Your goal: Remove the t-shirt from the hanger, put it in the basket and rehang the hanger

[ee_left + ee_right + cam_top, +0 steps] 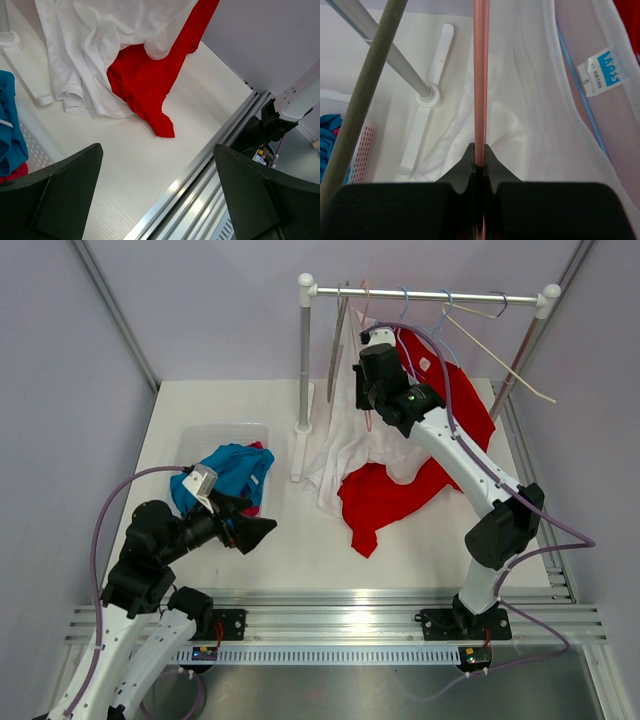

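Black right gripper pinched the pink plastic hanger.
Steadying step, it seemed; next the right gripper must let go and move along the white cotton t-shirt.

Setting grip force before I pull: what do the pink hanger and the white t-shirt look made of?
The pink hanger looks like plastic or coated wire: smooth, matte, uniform colour, a thin straight bar pinched in the fingers of the right gripper. The white t-shirt looks like thin knit fabric, likely cotton: soft folds, stitched neckline, sheer enough for colour to show through.
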Tool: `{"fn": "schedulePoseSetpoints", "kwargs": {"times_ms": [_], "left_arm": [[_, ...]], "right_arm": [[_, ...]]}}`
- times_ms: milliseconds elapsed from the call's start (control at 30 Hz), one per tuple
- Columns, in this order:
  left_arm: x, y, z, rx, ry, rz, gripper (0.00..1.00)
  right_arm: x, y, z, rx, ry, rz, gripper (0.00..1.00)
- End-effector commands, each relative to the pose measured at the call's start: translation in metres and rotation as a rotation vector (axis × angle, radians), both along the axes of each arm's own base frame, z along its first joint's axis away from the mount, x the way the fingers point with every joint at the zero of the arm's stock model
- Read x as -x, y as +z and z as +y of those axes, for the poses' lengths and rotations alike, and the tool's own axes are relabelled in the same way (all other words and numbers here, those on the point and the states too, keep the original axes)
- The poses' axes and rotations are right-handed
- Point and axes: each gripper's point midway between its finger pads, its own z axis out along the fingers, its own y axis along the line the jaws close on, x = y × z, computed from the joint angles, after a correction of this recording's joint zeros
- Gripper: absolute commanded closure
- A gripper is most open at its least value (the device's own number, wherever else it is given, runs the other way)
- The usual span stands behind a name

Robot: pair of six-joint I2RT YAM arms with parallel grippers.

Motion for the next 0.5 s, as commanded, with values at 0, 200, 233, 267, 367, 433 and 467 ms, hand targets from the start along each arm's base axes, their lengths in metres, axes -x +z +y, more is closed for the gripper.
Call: {"fn": "schedulePoseSetpoints", "kwargs": {"times_ms": [0, 200, 233, 267, 367, 433, 467], "left_arm": [[0.001, 0.009, -0.005, 0.014, -0.034, -0.036, 0.01], [-0.002, 0.012, -0.003, 0.014, -0.014, -0.042, 0.01], [-0.002, 0.013, -0.004, 0.017, -0.015, -0.036, 0.01], [-0.002, 0.014, -0.005, 0.021, -0.023, -0.026, 0.01], [-0.002, 0.024, -0.006, 0.035, -0.026, -0.032, 0.01], [-0.001, 0.03, -0.005, 0.039, -0.021, -0.048, 0.01], [-0.001, 0.032, -0.004, 0.04, -0.016, -0.052, 0.01]], "right_arm": [[-0.009, 0.028, 0.012, -0.102, 0.015, -0.071, 1.0], [0.021, 0.04, 0.008, -0.177, 0.068, -0.092, 0.58], [0.034, 0.058, 0.005, -0.209, 0.096, -0.116, 0.49], [0.043, 0.058, 0.004, -0.213, 0.112, -0.109, 0.36], [0.075, 0.074, -0.005, -0.245, 0.167, -0.122, 0.24], [0.098, 0.09, -0.014, -0.262, 0.203, -0.155, 0.22], [0.105, 0.081, -0.018, -0.254, 0.21, -0.143, 0.22]]}}
